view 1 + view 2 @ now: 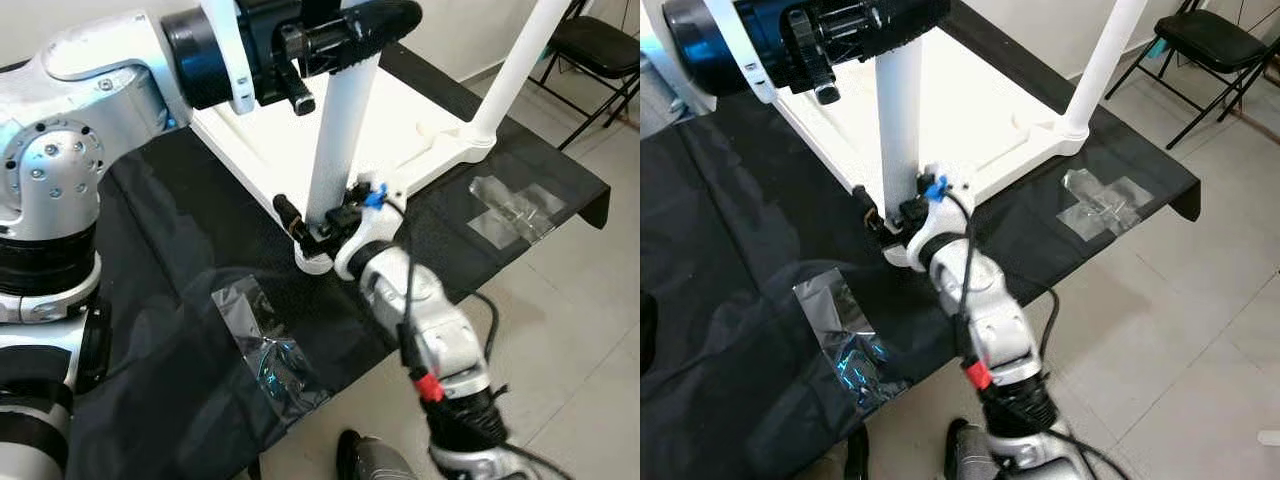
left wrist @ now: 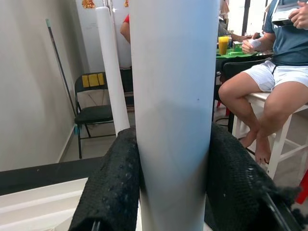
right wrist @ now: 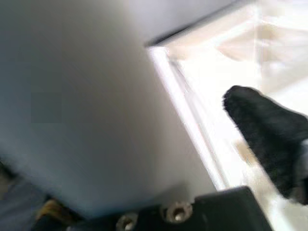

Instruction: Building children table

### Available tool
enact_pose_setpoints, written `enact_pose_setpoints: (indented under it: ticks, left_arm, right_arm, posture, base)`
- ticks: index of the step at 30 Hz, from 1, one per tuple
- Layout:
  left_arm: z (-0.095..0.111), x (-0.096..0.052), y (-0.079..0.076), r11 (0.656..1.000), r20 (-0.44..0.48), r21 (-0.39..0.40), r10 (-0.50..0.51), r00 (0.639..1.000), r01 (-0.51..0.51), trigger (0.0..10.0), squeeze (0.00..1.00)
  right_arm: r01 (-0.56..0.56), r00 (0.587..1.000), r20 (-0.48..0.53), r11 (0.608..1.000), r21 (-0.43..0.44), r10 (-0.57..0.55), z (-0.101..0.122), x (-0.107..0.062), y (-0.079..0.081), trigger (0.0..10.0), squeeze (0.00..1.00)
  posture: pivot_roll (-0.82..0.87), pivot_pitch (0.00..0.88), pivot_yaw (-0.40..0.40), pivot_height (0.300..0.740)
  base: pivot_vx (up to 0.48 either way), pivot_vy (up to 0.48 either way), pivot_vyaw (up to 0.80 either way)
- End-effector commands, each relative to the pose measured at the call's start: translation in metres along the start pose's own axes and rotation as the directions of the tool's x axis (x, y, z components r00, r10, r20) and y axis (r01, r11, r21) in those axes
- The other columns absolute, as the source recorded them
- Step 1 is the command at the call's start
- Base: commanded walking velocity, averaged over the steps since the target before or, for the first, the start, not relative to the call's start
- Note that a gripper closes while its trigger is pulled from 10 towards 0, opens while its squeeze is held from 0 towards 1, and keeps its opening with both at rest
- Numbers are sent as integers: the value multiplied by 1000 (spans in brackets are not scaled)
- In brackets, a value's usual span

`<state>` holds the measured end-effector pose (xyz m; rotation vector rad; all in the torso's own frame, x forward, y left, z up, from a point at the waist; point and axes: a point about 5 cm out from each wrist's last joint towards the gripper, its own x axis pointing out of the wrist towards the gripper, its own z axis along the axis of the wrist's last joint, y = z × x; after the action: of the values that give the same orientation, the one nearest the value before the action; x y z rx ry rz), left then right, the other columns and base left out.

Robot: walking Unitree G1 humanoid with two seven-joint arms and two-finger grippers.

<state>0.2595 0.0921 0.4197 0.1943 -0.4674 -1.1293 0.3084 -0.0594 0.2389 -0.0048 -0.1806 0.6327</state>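
A white children's tabletop (image 1: 268, 140) lies upside down on a black cloth (image 1: 170, 300). Two white legs stand up from it. The near leg (image 1: 338, 140) rises from the front corner, the far leg (image 1: 515, 65) from the right corner. My left gripper (image 1: 350, 40) is shut on the near leg high up; in the left wrist view its black fingers (image 2: 113, 187) press both sides of the white tube (image 2: 173, 110). My right gripper (image 1: 325, 218) is open by the same leg at its base, one finger (image 3: 264, 130) lying beside the tabletop's rim.
Crumpled clear plastic wrap (image 1: 268, 350) lies on the cloth near the front, more plastic (image 1: 515, 207) at the right. A black folding chair (image 1: 600, 45) stands on the tiled floor beyond. In the left wrist view a seated person (image 2: 274, 82) is close by.
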Motion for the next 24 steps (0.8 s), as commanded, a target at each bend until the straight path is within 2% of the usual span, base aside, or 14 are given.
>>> enact_pose_setpoints:
  ticks: [1, 2, 3, 5, 6, 8, 10, 11, 12, 15, 19, 20, 22, 24]
  left_arm:
    - [7, 6, -7, 998, 13, 51, -45, 999, 45, 0, 0]
    - [6, 6, -7, 998, 13, 50, -46, 999, 45, 0, 0]
    - [6, 6, -7, 998, 13, 50, -46, 999, 45, 0, 0]
    - [6, 6, -7, 998, 9, 47, -46, 999, 46, 0, 0]
    - [6, 6, -7, 998, 9, 47, -46, 999, 46, 0, 0]
    - [6, 6, -7, 998, 8, 44, -48, 999, 48, 0, 0]
    - [6, 6, -7, 998, 6, 42, -50, 999, 49, 0, 0]
    - [6, 6, -7, 998, 5, 42, -51, 999, 50, 0, 0]
    - [6, 6, -7, 998, 4, 41, -51, 999, 51, 0, 0]
    - [6, 6, -7, 998, 5, 41, -54, 999, 54, 0, 0]
    - [6, 6, -7, 997, 2, 39, -63, 998, 63, 0, 0]
    - [6, 6, -7, 997, 2, 39, -63, 998, 63, 0, 0]
    - [6, 6, -8, 997, 0, 38, -67, 998, 67, 0, 0]
    - [6, 6, -8, 997, 0, 37, -69, 998, 69, 0, 0]
  right_arm:
    - [-133, 989, 66, 991, -24, 135, 14, -5, -4, 10000, 1000]
    - [-186, 979, 75, 982, -40, 189, 19, -8, -7, 10000, 1000]
    - [-186, 979, 75, 982, -40, 189, 19, -8, -7, 10000, 1000]
    - [-330, 939, 48, 932, -149, 340, 32, -18, -18, 10000, 1000]
    - [-330, 939, 48, 932, -149, 340, 32, -18, -18, 10000, 1000]
    - [-449, 889, -15, 862, -234, 458, 44, -30, -33, 10000, 1000]
    - [-485, 871, -49, 836, -258, 490, 51, -35, -44, 10000, 1000]
    - [-512, 856, -74, 819, -259, 512, 53, -36, -48, 10000, 63]
    - [-534, 843, -92, 803, -265, 530, 54, -37, -51, 10000, 0]
    - [-564, 824, -121, 778, -276, 554, 58, -35, -57, 10000, 0]
    - [-599, 794, -135, 725, -340, 592, 79, -26, -71, 10000, 0]
    - [-599, 794, -135, 725, -340, 592, 79, -26, -71, 10000, 0]
    - [-621, 773, -146, 690, -371, 617, 91, -24, -77, 10000, 0]
    - [-631, 763, -151, 674, -385, 628, 96, -24, -80, 10000, 0]
  posture:
    - [13, 228, -22, 740]
    - [13, 228, -22, 740]
    - [13, 228, -22, 740]
    - [13, 230, -19, 740]
    - [13, 230, -19, 740]
    - [13, 230, -19, 740]
    - [15, 230, -19, 740]
    - [14, 230, -18, 740]
    - [15, 231, -17, 740]
    - [16, 230, -15, 740]
    - [19, 229, -9, 740]
    - [19, 229, -9, 740]
    - [21, 231, -8, 740]
    - [23, 231, -10, 740]
  base:
    - [0, 0, 0]
    - [0, 0, 0]
    - [0, 0, 0]
    - [0, 0, 0]
    - [0, 0, 0]
    - [0, 0, 0]
    - [0, 0, 0]
    - [0, 0, 0]
    - [0, 0, 0]
    - [0, 0, 0]
    - [0, 0, 0]
    - [0, 0, 0]
    - [0, 0, 0]
    - [0, 0, 0]
